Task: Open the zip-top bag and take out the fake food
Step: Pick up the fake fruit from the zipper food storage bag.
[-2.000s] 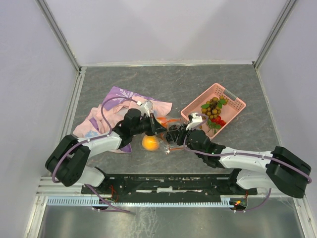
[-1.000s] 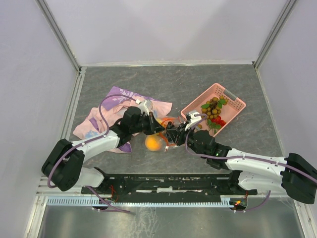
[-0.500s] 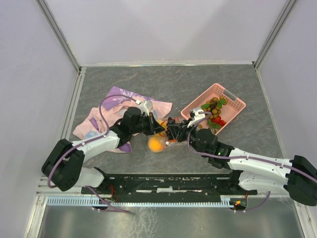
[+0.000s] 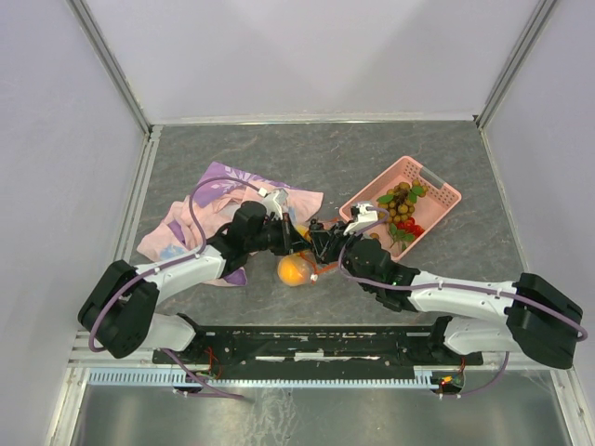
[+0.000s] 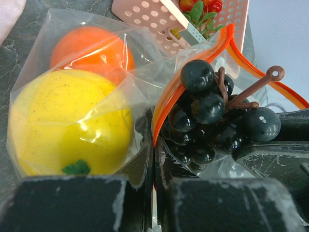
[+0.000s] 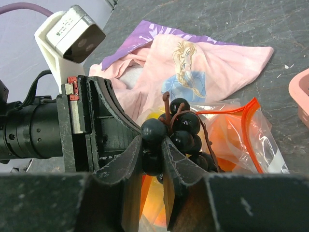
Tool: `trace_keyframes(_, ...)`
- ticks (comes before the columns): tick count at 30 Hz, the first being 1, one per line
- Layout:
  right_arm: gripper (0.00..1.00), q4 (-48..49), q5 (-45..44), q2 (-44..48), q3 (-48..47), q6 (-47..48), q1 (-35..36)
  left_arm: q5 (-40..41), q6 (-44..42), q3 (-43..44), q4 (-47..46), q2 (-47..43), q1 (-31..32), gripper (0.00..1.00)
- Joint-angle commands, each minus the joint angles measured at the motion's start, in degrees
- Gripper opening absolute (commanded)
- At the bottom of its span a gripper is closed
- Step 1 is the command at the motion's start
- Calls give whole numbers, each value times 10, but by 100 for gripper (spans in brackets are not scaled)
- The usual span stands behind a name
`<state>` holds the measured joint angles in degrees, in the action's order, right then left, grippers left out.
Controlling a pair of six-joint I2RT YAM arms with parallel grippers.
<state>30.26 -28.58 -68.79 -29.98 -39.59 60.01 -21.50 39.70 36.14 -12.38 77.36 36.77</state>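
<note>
One fruit is mid-removal: the left gripper (image 5: 153, 186) pinches the zip-top bag (image 5: 140, 72), the right gripper (image 6: 155, 157) clasps the dark grape bunch (image 6: 179, 130), which likely needs lifting clear next.

Pink-purple patterned cloth (image 4: 218, 190) crumpled on grey table (image 4: 372, 149), left of centre. Pink perforated basket (image 4: 435, 177) close by, right side, set askew.

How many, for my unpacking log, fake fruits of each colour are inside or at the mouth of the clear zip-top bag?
Round yellow plastic fruit: 1
Round orange plastic fruit: 1
Dark purple plastic grape bunch: 1
Total: 3
</note>
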Motion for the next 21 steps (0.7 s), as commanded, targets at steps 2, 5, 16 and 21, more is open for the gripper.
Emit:
trace_keyframes(2, 27, 67, -18, 1, -37, -2, 3, -9, -33, 4, -4, -5, 3, 3)
trace_keyframes(5, 27, 61, -31, 10, -39, 5, 3, -10, -33, 1, -4, -2, 3, 3)
trace_keyframes(16, 27, 70, -71, -2, -33, -59, 3, -11, -35, 6, -1, 2, 4, 3)
trace_keyframes(21, 27, 106, -64, -26, -35, -84, 3, -9, -35, 4, -1, 6, 8, 3)
